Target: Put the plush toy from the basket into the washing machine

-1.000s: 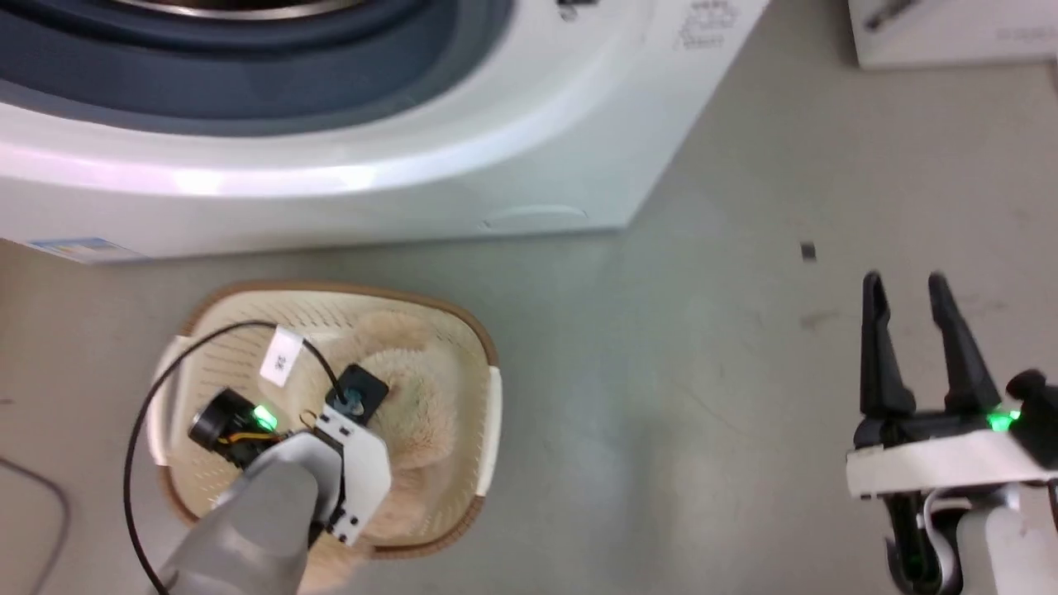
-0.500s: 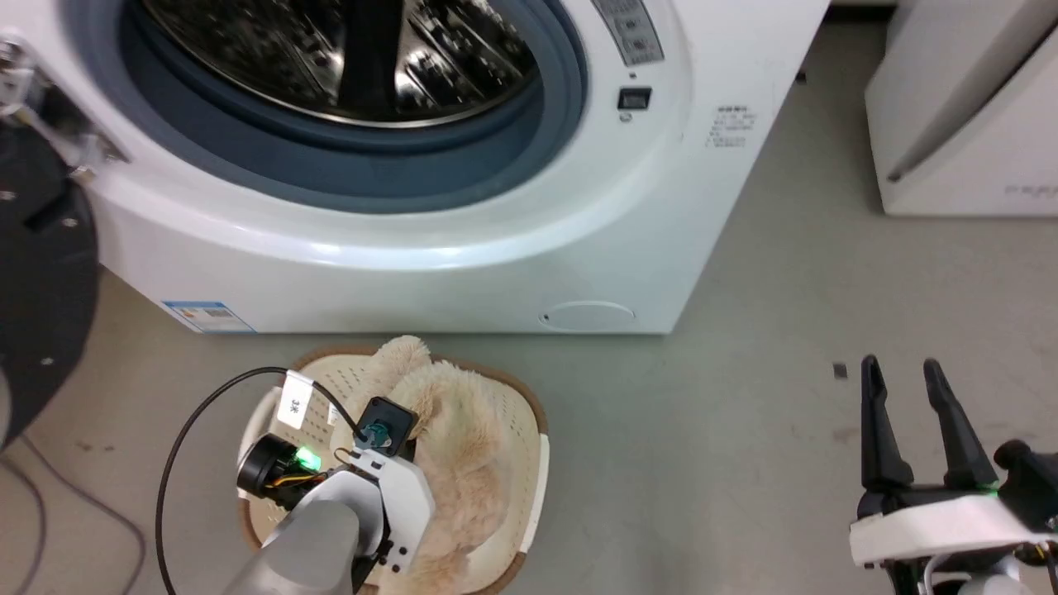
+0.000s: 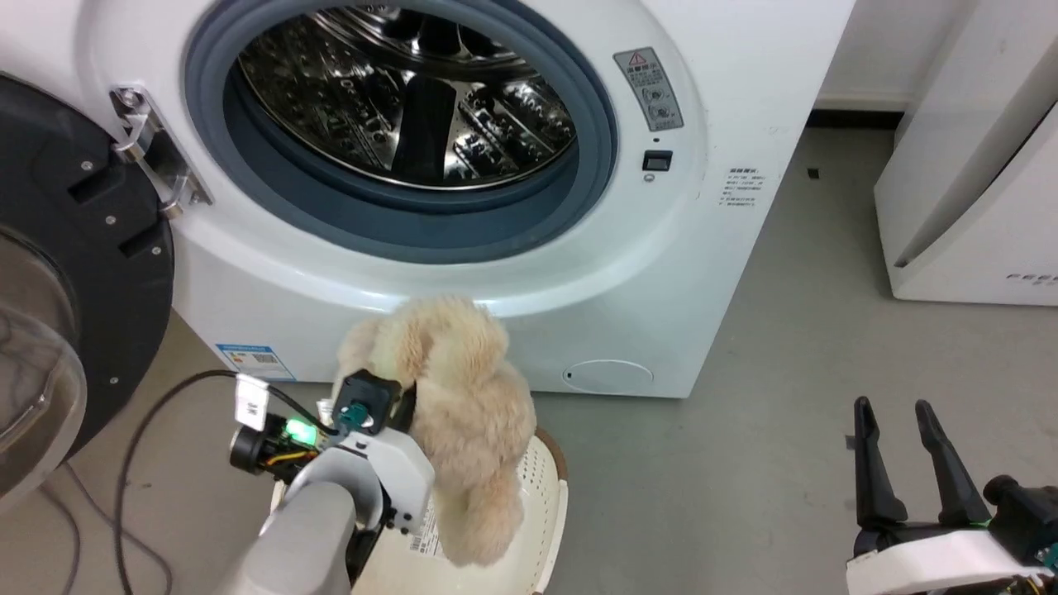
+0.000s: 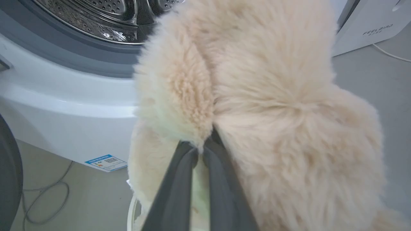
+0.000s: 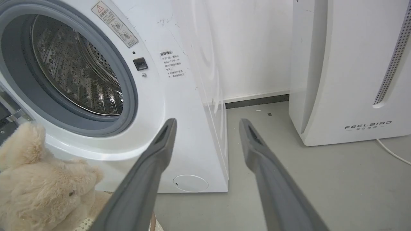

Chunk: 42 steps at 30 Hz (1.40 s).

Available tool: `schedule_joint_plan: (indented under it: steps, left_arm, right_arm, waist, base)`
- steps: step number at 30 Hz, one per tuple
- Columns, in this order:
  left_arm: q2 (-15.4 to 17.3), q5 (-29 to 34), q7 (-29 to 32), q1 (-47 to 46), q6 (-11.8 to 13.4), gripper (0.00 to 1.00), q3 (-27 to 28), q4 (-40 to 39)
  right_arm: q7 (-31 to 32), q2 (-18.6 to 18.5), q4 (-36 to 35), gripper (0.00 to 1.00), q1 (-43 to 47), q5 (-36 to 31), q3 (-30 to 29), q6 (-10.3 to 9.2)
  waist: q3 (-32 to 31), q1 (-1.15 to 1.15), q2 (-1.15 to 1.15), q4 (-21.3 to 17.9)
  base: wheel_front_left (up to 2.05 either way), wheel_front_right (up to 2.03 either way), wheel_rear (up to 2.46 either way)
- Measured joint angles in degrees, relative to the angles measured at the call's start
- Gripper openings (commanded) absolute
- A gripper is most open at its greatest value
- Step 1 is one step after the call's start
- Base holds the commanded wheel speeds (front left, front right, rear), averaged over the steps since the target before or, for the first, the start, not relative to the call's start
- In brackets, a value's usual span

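Note:
The fluffy beige plush toy (image 3: pixel 467 405) hangs above the cream basket (image 3: pixel 555 496), in front of the washing machine's (image 3: pixel 661 273) white lower panel, just below the grey-ringed opening. My left gripper (image 4: pixel 200 152) is shut on the plush toy (image 4: pixel 273 96), its fingertips buried in the fur. The steel drum (image 3: pixel 405 99) stands open, with the black-framed door (image 3: pixel 74 248) swung out to the left. My right gripper (image 3: pixel 891 409) stays low at the right over the floor, open and holding nothing. In the right wrist view, the right gripper (image 5: pixel 208 123) points past the washer's corner and the toy (image 5: pixel 38 186) is at lower left.
A white FEELBIRD appliance (image 3: pixel 967 207) stands on the floor right of the washer, with a gap of grey floor between them. A dark cable (image 3: pixel 124 496) loops on the floor at lower left, under the open door.
The head camera has tilted up, bringing the drum and door into view. My left gripper has lifted the plush toy out of the basket to just below the opening. The right gripper stays open.

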Motion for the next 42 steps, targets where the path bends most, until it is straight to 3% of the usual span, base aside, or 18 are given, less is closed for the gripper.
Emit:
schedule_joint_plan:
  steps: [7, 17, 29, 42]
  left_arm:
    - [2.1, -0.5, 0.0, 0.4, 1.7, 0.00, 3.4, -8.5]
    - [4.3, -1.1, 0.0, -4.4, 3.2, 0.00, 8.9, -13.3]
    - [7.7, -1.0, -0.1, -16.9, 3.5, 0.00, 13.6, -12.4]
    - [14.4, -1.4, -0.1, -29.6, 2.8, 0.00, 17.3, -7.3]
  right_arm:
    - [0.0, 0.0, -0.1, 1.00, 0.6, 0.0, 0.7, 0.00]
    - [0.0, 0.0, -1.0, 1.00, -0.4, 0.0, 1.5, 0.00]
    - [0.0, 0.0, -1.8, 1.00, -6.0, 0.8, 2.0, 0.00]
    - [0.0, 0.0, -2.3, 1.00, -11.1, 4.5, 3.4, 0.00]
  waist:
    - [-0.4, 0.00, 0.00, -0.8]
    - [3.1, 0.00, 0.00, -3.3]
    - [12.3, 0.02, 0.00, -8.0]
    - [23.0, 0.02, 0.00, -14.8]
  base:
    - [0.00, 0.00, 0.00]
    - [0.00, 0.00, 0.00]
    - [0.00, 0.00, 0.00]
    - [0.00, 0.00, 0.00]
